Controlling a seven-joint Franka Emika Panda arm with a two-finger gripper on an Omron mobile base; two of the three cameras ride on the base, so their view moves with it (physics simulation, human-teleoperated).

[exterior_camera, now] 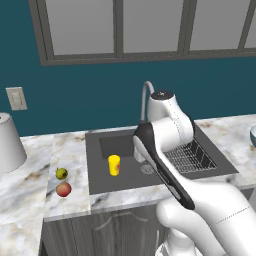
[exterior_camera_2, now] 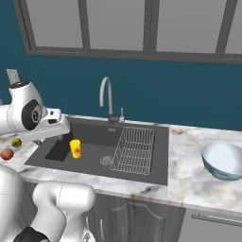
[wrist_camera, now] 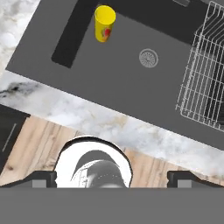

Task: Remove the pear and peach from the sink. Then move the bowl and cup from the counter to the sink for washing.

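Note:
The yellow cup (exterior_camera: 114, 165) (exterior_camera_2: 75, 148) (wrist_camera: 105, 22) stands upright in the left part of the dark sink (exterior_camera: 125, 176) (exterior_camera_2: 90, 158). On the counter (exterior_camera: 70, 150) left of the sink lie the pear (exterior_camera: 61, 173) (exterior_camera_2: 16, 142) and, nearer the front edge, the peach (exterior_camera: 63, 189) (exterior_camera_2: 6, 154). The pale bowl (exterior_camera_2: 223, 159) rests on the counter right of the sink. My gripper (wrist_camera: 113, 179) hangs high over the sink's front edge, looking down, open, with nothing between its fingertips (wrist_camera: 43, 179). It is well apart from the cup.
A wire rack (exterior_camera_2: 134, 150) (wrist_camera: 205, 70) fills the sink's right side, with the drain (wrist_camera: 148, 57) beside it. The curved faucet (exterior_camera_2: 108, 97) rises behind the basin. A large grey-white paper towel roll (exterior_camera: 7, 142) stands on the far left counter. My own arm crosses the sink's right half in the left base view.

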